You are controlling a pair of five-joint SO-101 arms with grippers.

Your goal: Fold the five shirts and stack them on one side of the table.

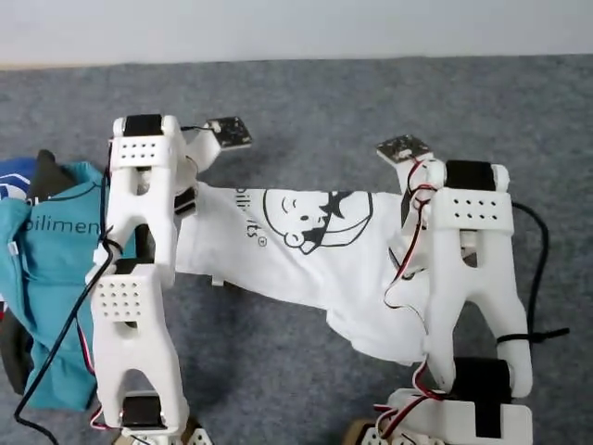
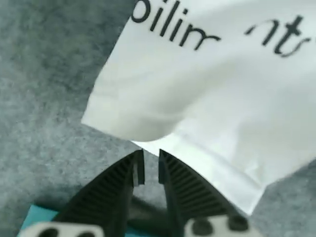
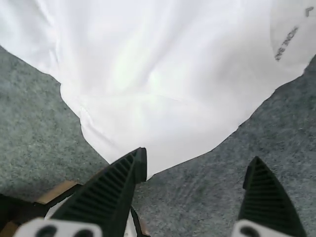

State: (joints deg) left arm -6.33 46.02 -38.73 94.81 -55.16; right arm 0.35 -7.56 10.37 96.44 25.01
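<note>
Just short of the hem of the white shirt point(image 1: 315, 250), the left end effector point(image 2: 150, 158) is clamped near-shut; the right end effector point(image 3: 198, 163) hangs spread wide over the opposite edge. The shirt lies across the grey bench point(image 1: 306, 102) between both arms. Pulling once one side is gripped could bunch it, or slip the thin hem free.

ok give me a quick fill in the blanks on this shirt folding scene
1. The shirt lying spread out is ___.
2. The right gripper stands ___ over that shirt's edge.
3. The heap beside it is topped by a ___ shirt.

Missing words: white; open; teal
</note>
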